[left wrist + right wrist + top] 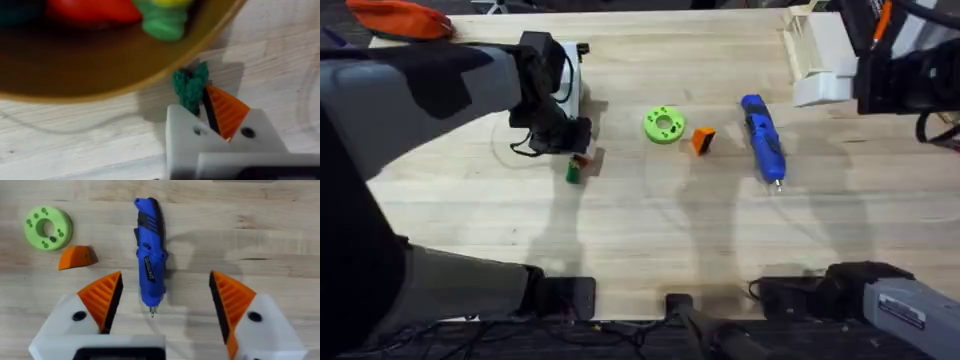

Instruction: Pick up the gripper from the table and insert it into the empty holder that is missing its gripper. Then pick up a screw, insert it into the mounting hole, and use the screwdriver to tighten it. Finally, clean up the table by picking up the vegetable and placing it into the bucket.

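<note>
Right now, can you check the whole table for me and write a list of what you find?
Surface: light wooden table, plank grain showing.
Job's things: small dark green toy vegetable beside the round tan-yellow bucket; blue pen-shaped screwdriver and small loose orange wedge lying on the table.
Clutter: lime-green ring-shaped disc.
Grippers: left gripper shut on the vegetable; right gripper open above the screwdriver.
Cables: black cable by the left arm.
Surroundings: white block at the far right.
</note>
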{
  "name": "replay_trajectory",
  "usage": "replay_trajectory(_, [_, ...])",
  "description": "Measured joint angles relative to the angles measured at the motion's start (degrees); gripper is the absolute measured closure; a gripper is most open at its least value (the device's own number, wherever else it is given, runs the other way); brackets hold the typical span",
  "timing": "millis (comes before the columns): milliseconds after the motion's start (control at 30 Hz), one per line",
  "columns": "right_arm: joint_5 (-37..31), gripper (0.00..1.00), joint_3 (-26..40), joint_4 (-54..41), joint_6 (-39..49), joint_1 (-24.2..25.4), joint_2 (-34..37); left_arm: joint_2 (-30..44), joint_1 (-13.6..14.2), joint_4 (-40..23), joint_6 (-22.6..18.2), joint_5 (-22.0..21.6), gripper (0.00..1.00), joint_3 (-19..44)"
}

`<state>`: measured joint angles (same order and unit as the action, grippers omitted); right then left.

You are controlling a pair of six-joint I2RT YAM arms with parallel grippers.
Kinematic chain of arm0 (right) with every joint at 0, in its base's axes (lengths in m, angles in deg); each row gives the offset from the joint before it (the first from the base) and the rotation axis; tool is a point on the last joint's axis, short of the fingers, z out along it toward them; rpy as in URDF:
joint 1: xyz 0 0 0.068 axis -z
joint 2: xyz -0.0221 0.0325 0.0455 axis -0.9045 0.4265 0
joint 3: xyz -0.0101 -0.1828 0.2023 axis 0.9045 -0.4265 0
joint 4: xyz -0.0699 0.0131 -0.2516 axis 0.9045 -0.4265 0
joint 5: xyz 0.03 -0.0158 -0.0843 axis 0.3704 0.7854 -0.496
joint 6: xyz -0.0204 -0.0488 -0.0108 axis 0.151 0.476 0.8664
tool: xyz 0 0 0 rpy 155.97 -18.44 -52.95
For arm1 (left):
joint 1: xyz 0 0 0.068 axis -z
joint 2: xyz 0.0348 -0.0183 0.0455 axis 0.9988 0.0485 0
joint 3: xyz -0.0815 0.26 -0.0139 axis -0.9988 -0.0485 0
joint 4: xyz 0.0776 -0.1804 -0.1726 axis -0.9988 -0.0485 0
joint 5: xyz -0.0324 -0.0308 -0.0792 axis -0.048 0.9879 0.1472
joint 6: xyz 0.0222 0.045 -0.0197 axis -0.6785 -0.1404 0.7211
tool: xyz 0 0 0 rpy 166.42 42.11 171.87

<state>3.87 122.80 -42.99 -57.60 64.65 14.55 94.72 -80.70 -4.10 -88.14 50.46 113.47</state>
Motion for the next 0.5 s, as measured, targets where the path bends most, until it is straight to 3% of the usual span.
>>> replay_trajectory(500, [0.0,0.007,0.0,0.0,-0.2,0.0,0.0,-1.2,0.0,-0.5,0.0,-1.8,0.989,0.1])
